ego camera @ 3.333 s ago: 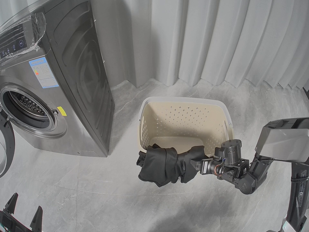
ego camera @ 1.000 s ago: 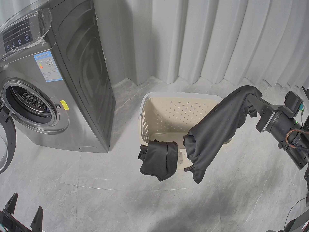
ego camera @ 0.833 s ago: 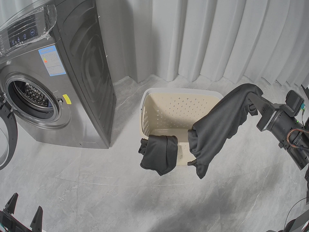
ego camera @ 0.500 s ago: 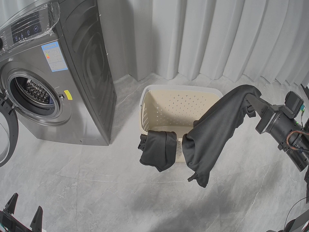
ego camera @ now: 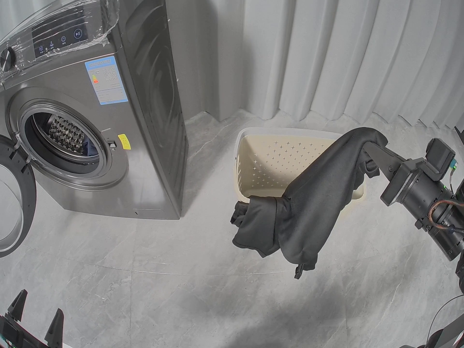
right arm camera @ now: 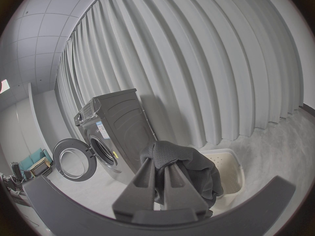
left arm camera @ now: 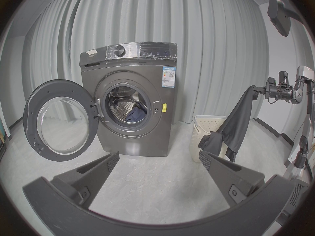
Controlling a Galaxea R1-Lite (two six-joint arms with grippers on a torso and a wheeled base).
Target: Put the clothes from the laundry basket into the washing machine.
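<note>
One soft dark cloth point(ego camera: 319, 204) was pinched in the right gripper point(right arm camera: 160, 164) over one perforated cream basket point(ego camera: 261, 165) beside one boxy grey washing machine point(ego camera: 150, 97); the left gripper point(left arm camera: 158, 155) was spread wide

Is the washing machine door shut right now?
No, the door of the washing machine stands swung wide open to one side.

The garment point(ego camera: 319, 199) is plain charcoal black. The laundry basket point(ego camera: 270, 170) is cream with a white rim, dotted with rows of small star-shaped holes. The washing machine point(ego camera: 150, 112) is dark metallic grey, with a blue-and-white label point(ego camera: 106, 80) and a small yellow sticker point(ego camera: 124, 141). The pleated curtain point(ego camera: 314, 39) is white, and the floor point(ego camera: 169, 276) is pale grey with marbling.
</note>
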